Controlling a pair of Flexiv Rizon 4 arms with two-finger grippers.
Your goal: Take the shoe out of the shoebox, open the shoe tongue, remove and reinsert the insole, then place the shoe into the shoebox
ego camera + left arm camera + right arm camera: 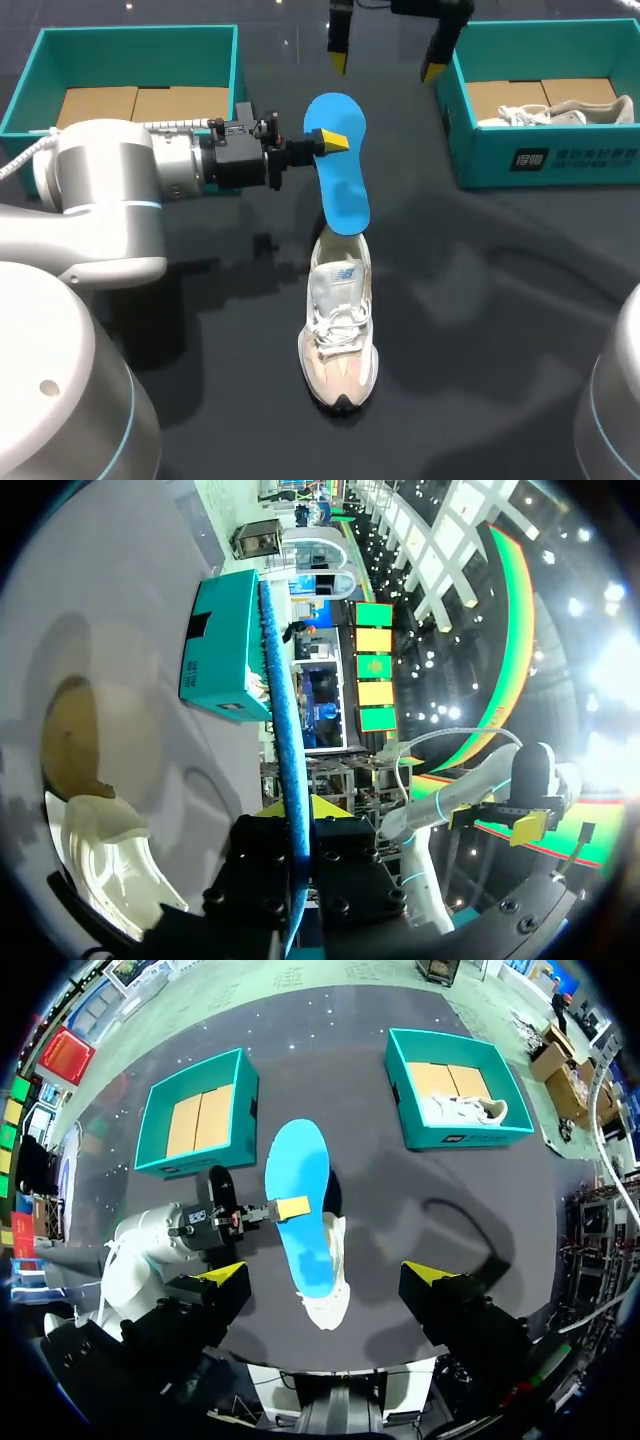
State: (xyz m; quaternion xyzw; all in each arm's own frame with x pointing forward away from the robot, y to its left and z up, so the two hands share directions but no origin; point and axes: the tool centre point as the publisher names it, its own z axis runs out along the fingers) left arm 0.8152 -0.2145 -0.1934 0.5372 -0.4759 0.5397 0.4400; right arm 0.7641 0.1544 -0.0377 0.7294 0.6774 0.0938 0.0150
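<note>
Two teal cardboard containers: the left shoebox (30,85) shows a brown card floor; the right shoebox (545,158) holds one pale laced shoe (560,112). One beige mesh sneaker (340,330) stands on the dark tabletop (480,330). My left jaws clamp one smooth blue insole (342,195), whose lower end is at the sneaker's opening. My right jaws are spread wide above.

- The shoe (340,335), a cream-and-white sneaker with white laces, sits upright mid-tabletop (480,300), toe toward the near edge.
- The bright blue insole (337,175) rises tilted above the heel with its lower end at the shoe's opening. It's pinched near the top by our left end effector (333,141).
- Both teal boxes are open. The left shoebox (40,70) shows a cardboard floor, and the right shoebox (540,150) holds a second pale shoe (560,112).
</note>
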